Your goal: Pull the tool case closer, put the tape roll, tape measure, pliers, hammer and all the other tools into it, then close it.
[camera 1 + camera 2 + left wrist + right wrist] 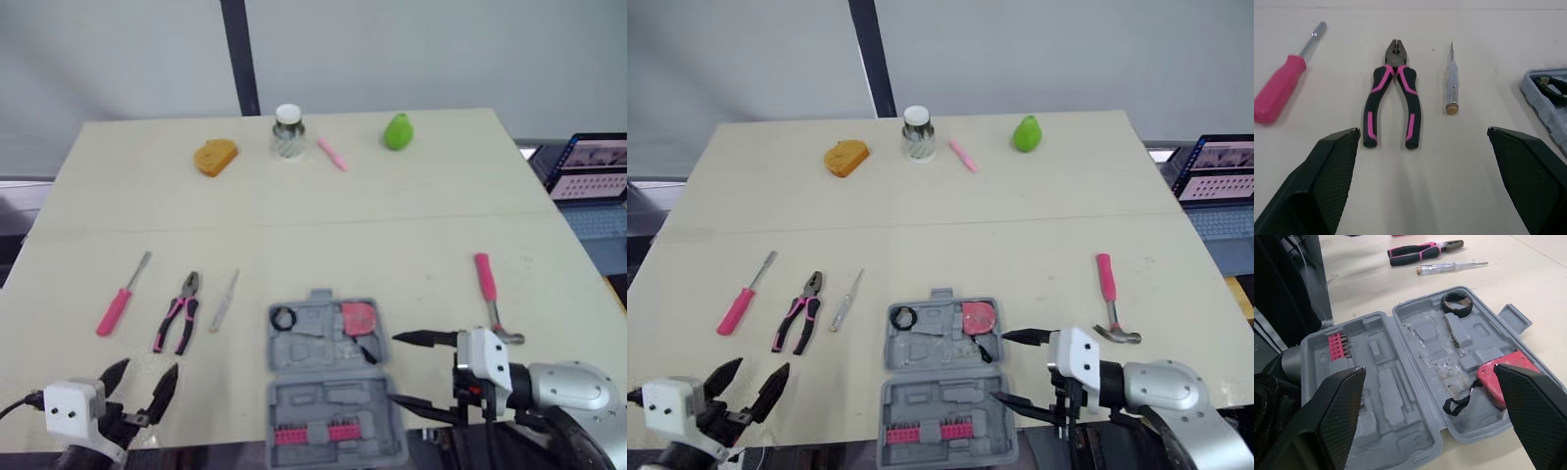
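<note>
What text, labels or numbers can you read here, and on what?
No text is legible.
Laptop screen: rows of dark marks, too small to read.
Tape measure and tool case: no marking I can make out.

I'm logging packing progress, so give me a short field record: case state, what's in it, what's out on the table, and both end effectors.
case: tool case open, at the near table edge
inside: tape roll, tape measure
out, left of case: pink screwdriver, pliers, tester screwdriver
out, right of case: hammer
left end effector: open, empty, near the pliers
right end effector: open, empty, at the case's right side
</note>
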